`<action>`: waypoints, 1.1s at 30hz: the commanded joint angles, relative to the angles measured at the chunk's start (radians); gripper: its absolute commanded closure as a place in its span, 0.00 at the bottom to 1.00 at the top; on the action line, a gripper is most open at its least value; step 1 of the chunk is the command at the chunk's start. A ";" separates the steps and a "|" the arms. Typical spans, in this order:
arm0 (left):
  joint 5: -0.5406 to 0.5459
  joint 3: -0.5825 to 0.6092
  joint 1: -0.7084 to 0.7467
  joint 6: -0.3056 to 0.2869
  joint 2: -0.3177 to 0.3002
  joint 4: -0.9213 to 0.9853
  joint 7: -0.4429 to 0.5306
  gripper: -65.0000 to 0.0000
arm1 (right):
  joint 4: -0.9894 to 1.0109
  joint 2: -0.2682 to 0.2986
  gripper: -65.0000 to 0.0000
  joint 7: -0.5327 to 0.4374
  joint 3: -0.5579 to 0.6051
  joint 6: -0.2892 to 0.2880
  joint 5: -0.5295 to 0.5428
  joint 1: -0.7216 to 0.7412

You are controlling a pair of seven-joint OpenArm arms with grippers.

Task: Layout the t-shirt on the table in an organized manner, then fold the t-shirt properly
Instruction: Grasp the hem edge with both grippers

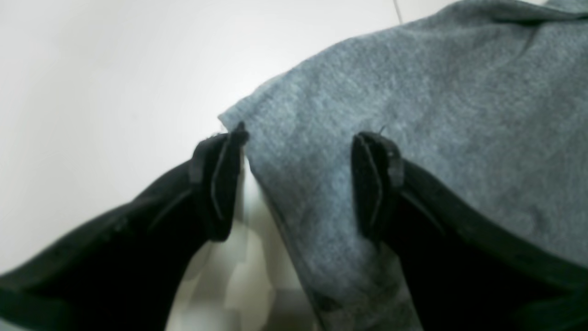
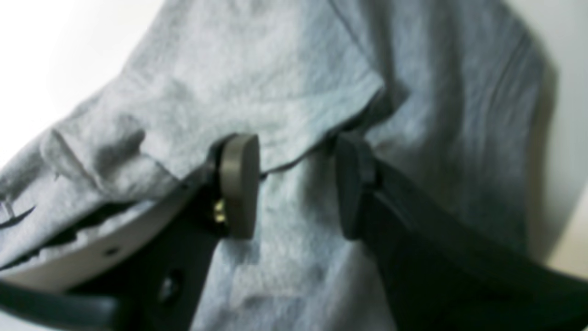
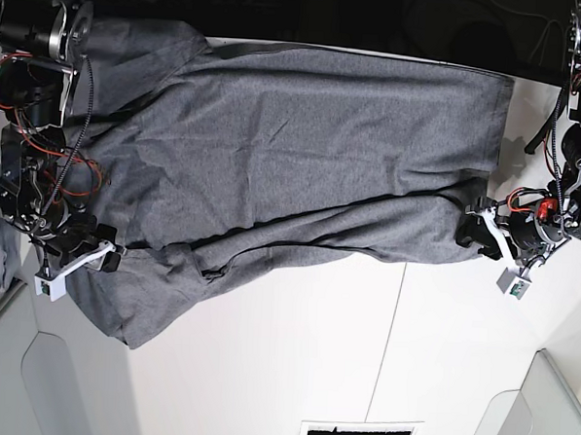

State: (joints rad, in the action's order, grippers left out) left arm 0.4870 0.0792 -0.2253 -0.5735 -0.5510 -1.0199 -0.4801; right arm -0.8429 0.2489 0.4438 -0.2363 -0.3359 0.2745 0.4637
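Your left wrist view shows what the base view can't: your left gripper [image 1: 298, 184] parted wide, a corner of the t-shirt [image 1: 312, 115] between its fingers, ungripped. Your right gripper [image 2: 296, 184] stands partly open over a fold edge, holding nothing. Beyond, only the base view shows the shirt spread broadly across the table [image 3: 292, 374], its near edge rumpled.

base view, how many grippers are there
2. The left gripper is over the shirt's edge on the view's right; the right gripper is over the shirt on its left.

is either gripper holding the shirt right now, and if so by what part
Neither holds it: the left gripper stands open over an outer corner of the shirt, and the right gripper is open over its rumpled cloth.
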 commanded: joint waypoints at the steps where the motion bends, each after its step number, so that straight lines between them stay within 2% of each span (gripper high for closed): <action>1: 0.008 -0.006 -0.021 0.014 -0.020 -0.011 0.017 0.37 | -0.007 0.011 0.58 -0.026 -0.005 -0.002 0.000 0.036; 4: -0.010 -0.006 -0.021 0.045 -0.020 -0.011 0.032 0.37 | 0.014 0.011 0.55 -0.033 -0.005 0.027 -0.031 0.056; 11: -0.013 -0.006 -0.021 0.050 -0.019 -0.011 0.035 0.37 | 0.098 0.023 0.53 -0.078 -0.006 0.103 -0.079 0.103; 20: -0.014 -0.006 -0.021 0.051 -0.018 -0.011 0.035 0.37 | 0.238 0.021 0.53 -0.159 -0.006 0.105 -0.092 0.160; 23: -0.013 -0.007 -0.022 0.099 -0.018 -0.011 0.037 0.37 | 0.270 0.014 0.53 -0.180 -0.006 0.105 -0.092 0.165; 28: -0.004 -0.015 -0.036 0.102 -0.018 -0.011 0.043 0.37 | 0.271 0.008 0.53 -0.187 -0.006 0.104 -0.091 0.172; 33: -0.006 -0.015 -0.040 0.103 -0.017 -0.011 0.043 0.38 | 0.245 0.008 0.64 -0.187 -0.006 0.103 -0.091 0.176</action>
State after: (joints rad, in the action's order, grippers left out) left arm 0.4721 0.0719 -0.2443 -0.4717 -0.5484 -1.0195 -0.4549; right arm -0.5785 0.2470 0.2806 -0.2382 -0.2314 0.1757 0.6048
